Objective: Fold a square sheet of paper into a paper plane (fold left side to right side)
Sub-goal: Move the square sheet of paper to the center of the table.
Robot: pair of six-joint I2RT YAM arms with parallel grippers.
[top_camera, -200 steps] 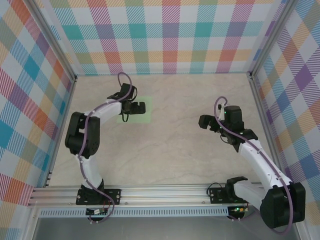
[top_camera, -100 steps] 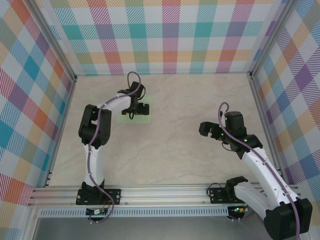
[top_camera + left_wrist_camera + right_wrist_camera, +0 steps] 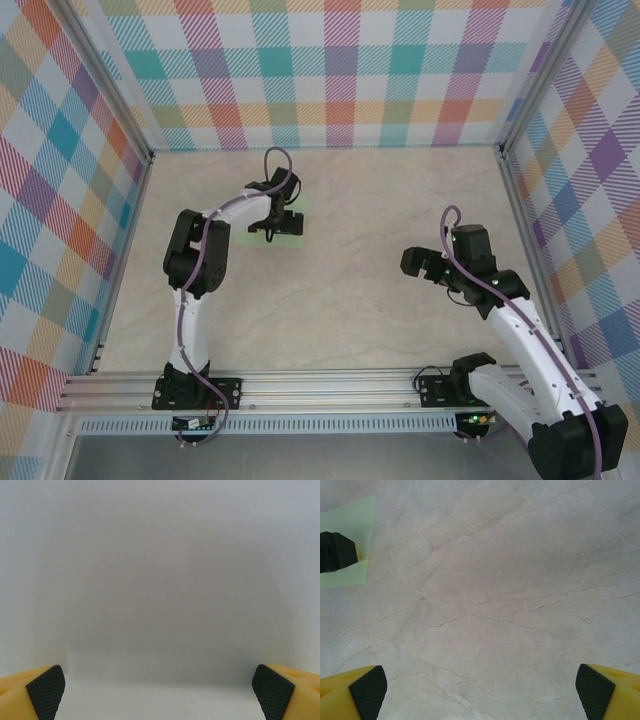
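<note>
Marbled table (image 3: 340,300) in order. Left arm (image 3: 200,260) reaches toward the far side. The square sheet of paper (image 3: 355,520) lies flat on the table left of centre, under the left gripper (image 3: 273,222), whose fingers (image 3: 46,689) are spread wide; contact cannot be told. Right gripper (image 3: 418,264) hovers well apart to the right, fingers (image 3: 367,690) spread, holding nothing.

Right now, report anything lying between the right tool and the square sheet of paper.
Nothing visible does. Bare table lies between the right tool and the square sheet of paper. The left tool, jaws open, sits over the sheet itself, not in that gap.
</note>
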